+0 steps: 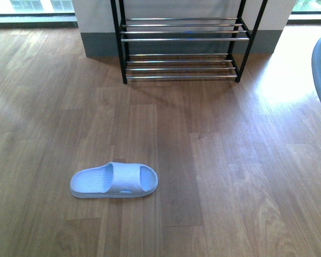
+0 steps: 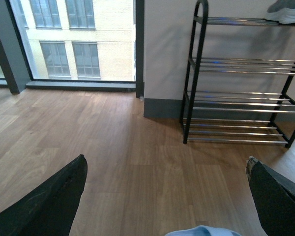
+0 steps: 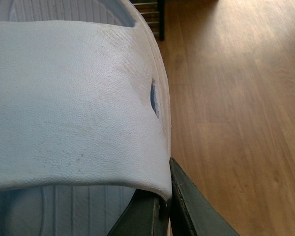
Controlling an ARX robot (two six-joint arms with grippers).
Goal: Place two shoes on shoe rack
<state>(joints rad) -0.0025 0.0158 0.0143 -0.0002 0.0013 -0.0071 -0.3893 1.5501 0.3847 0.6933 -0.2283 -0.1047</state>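
My right gripper (image 3: pixel 162 201) is clamped on the strap edge of one pale blue slide (image 3: pixel 73 98), held off the floor (image 1: pixel 230 160), I judge ready for the shoe rack (image 1: pixel 182 38). The second slide (image 1: pixel 114 180) lies on the floor, well short of the rack, ahead of my left gripper (image 2: pixel 166 162), whose jaws stand wide apart and empty. I count two slides, one rack, and one grey sneaker (image 2: pixel 286 12) on its top tier.

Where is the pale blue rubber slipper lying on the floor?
In the front view, the pale blue rubber slide lies on the wooden floor toward the robot's left, nearer the camera than the black-framed chrome-rod shoe rack standing farther ahead.
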